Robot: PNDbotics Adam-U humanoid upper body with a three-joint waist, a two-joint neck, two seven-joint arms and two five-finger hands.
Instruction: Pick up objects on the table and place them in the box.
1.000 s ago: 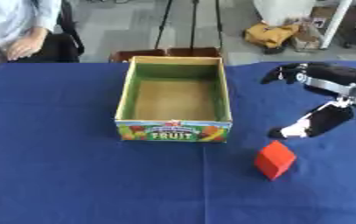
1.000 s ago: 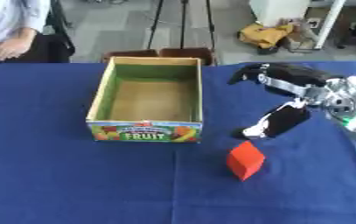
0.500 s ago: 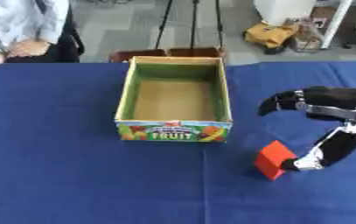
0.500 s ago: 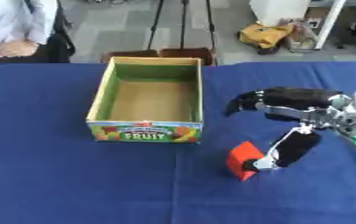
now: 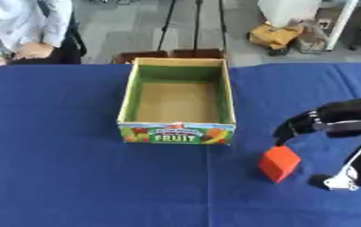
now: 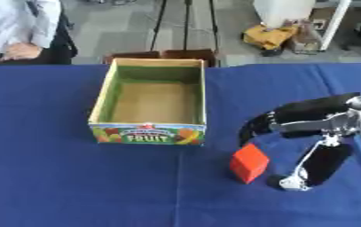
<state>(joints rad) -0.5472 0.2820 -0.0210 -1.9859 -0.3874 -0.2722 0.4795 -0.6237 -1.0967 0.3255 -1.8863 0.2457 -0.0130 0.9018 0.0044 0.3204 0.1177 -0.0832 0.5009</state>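
My right hand (image 6: 311, 117) has come down over the last second from the upper right of the frame to the lower right, and it now straddles the small red block (image 5: 279, 163) lying on the blue tablecloth (image 5: 74, 168). Half a second ago the thumb seemed almost against the block; now it stands a little apart on the right, tip well above the cloth. So I judge the grasp is being set up, not made: nothing is lifted yet.

The hand is spread wide. The curved black fingers (image 6: 260, 122) arch over the block's upper left, their tips just above its top corner; whether they touch it I cannot tell. The thumb (image 6: 296, 179) hangs to the block's right, apart from it. I hold nothing.

The block sits in the lower right of centre, below and right of the empty cardboard fruit box (image 5: 177, 133) with green inner walls.
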